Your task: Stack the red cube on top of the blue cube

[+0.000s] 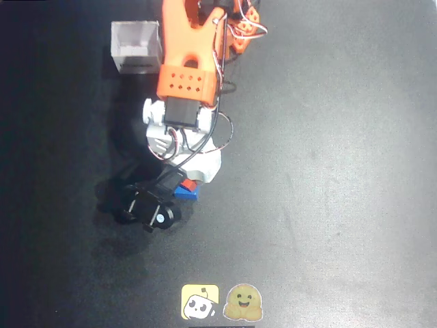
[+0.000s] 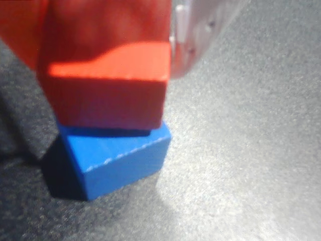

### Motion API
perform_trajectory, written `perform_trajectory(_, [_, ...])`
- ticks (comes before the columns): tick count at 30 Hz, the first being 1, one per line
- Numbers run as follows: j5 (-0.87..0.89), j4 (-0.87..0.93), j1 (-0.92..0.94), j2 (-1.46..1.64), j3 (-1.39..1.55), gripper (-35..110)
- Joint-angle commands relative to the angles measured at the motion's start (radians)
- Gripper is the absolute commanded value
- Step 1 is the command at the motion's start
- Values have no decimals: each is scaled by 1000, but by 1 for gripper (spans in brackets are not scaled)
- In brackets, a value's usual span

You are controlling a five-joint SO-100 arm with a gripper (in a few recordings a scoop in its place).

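Observation:
In the wrist view the red cube [image 2: 108, 98] sits on top of the blue cube [image 2: 118, 160], shifted a little toward the far side, and the blue cube rests on the dark table. My gripper [image 2: 110, 45] is shut on the red cube, with an orange finger [image 2: 20, 30] at its left and a pale finger [image 2: 200, 35] at its right. From overhead, a sliver of the red cube [image 1: 189, 184] and part of the blue cube [image 1: 187, 193] peek out from under the gripper [image 1: 181, 184], below the white wrist. Whether the red cube's weight rests fully on the blue one is unclear.
A white open box [image 1: 135, 46] stands at the back left beside the orange arm [image 1: 188, 61]. Two stickers [image 1: 222, 303] lie at the table's front edge. The black wrist camera housing [image 1: 147, 208] juts out left of the cubes. Dark bare table spreads to the right.

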Motion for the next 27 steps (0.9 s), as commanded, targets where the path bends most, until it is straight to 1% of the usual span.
perform_trajectory(1, [-20, 3, 3, 0, -51, 0])
perform_trajectory(3, [-49, 3, 12, -9, -60, 0])
perform_trajectory(10, [-282, -2, 52, -20, -86, 0])
perform_trajectory(18, [-456, -18, 37, -37, -112, 0])
perform_trajectory(21, [-502, -17, 26, -28, -112, 0])
perform_trajectory(27, [-508, -9, -8, -29, -104, 0])
